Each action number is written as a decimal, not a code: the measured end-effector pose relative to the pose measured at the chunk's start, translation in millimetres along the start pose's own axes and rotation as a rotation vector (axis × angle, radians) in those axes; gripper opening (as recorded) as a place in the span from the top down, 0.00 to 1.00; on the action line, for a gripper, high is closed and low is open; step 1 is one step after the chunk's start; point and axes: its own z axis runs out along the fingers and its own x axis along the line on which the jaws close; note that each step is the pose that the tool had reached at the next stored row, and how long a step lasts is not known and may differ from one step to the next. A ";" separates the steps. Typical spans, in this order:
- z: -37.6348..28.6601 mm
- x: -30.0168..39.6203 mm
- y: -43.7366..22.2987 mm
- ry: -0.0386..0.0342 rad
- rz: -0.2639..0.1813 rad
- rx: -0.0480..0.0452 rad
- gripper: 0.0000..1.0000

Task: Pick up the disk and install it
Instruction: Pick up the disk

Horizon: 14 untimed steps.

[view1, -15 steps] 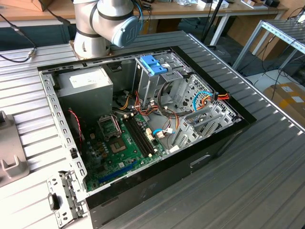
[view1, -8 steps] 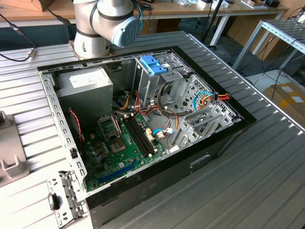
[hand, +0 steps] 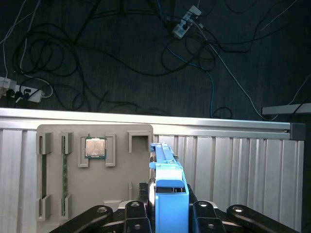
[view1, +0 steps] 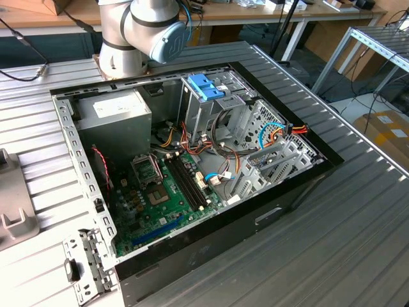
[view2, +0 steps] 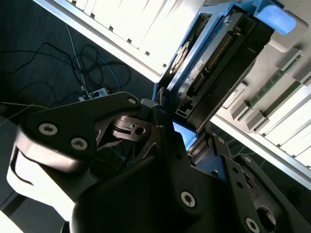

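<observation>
In both wrist views my gripper is shut on the disk, a flat dark drive with blue plastic side rails. The first wrist view shows the disk edge-on, a blue rail standing up between the two black fingers. In the second wrist view the disk shows its dark body, connector row and blue rails, clamped at its lower end by the gripper. The disk hangs above a ribbed metal table near the table's edge.
A grey holder tray with a processor chip and memory sticks lies under the gripper; the cable-strewn floor is beyond the table edge. In the exterior view an open computer case holds a blue latch on a metal cage and a grey power supply, below the arm's base.
</observation>
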 end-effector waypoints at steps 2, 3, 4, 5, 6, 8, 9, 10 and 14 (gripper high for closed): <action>-0.9 -0.1 0.0 -0.0024 0.000 0.0001 0.63; -1.4 -0.2 0.0 -0.0034 0.000 0.0002 0.63; -2.0 -0.3 0.0 -0.0045 0.000 0.0002 0.63; -2.6 -0.4 0.0 -0.0053 0.000 0.0002 0.63; -3.4 -0.5 -0.1 -0.0062 0.000 0.0001 0.63; -4.6 -0.7 -0.1 -0.0083 0.000 0.0005 0.63; -5.1 -0.8 0.0 -0.0089 0.000 0.0005 0.63; -6.0 -0.9 -0.1 -0.0101 0.000 0.0004 0.63; -8.3 -1.3 -0.1 -0.0135 -0.001 0.0006 0.63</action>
